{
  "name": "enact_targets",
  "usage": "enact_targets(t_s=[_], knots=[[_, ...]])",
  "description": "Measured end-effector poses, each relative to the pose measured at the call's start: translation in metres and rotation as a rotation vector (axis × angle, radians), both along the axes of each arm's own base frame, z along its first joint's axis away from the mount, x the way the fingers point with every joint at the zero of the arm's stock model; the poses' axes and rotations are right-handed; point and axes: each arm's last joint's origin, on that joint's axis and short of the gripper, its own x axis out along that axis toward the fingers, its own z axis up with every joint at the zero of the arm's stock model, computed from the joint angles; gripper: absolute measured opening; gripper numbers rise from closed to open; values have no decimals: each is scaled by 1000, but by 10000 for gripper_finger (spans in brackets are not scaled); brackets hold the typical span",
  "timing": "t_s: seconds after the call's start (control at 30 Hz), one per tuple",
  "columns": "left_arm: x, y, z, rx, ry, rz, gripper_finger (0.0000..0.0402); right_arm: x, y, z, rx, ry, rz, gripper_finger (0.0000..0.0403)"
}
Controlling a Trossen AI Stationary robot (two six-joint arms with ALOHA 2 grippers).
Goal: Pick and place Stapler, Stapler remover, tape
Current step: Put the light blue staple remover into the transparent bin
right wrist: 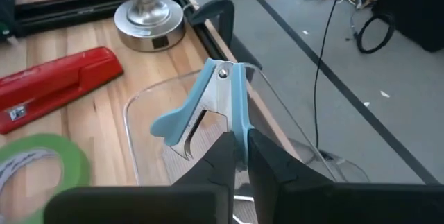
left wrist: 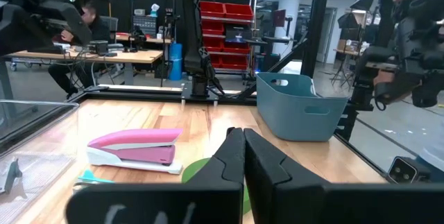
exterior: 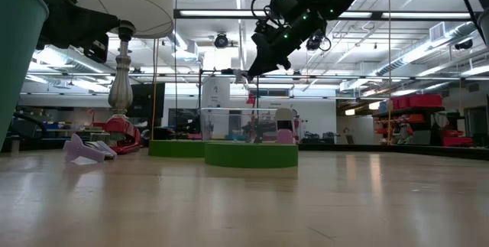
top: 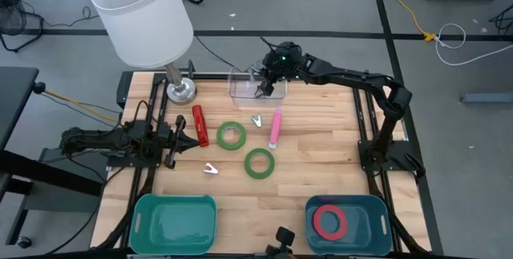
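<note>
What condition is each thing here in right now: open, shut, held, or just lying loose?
Right pincer: shut on the blue staple remover, above the clear tray.
Left pincer: shut, holding nothing.
Red stapler: closed, lying on the table.
Pink stapler: closed, lying on the table.
Nearer green tape ring: flat, loose.
Farther green tape ring: flat, loose.
Red tape ring: flat in the teal bin.

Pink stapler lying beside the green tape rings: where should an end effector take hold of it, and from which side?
Grip the pink plastic stapler across its narrow width near mid-length, coming straight down from above. It lies flat on the wooden table, long and slim, with bare wood along both long sides, so fingers should straddle it there.
</note>
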Motion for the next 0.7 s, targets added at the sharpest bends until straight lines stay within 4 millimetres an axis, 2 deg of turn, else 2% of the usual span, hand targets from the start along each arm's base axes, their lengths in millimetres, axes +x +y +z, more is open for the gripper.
enact_targets(t_s=[0.13, 0.47, 0.7], knots=[[0, 0, 0, 0, 0, 0, 3, 0, 1, 6, 37, 11, -16, 31], [0, 0, 0, 0, 0, 0, 3, 1, -1, 64, 30, -30, -27, 31], [0, 0, 0, 0, 0, 0, 3, -2, 0, 90, 14, -46, -23, 31]])
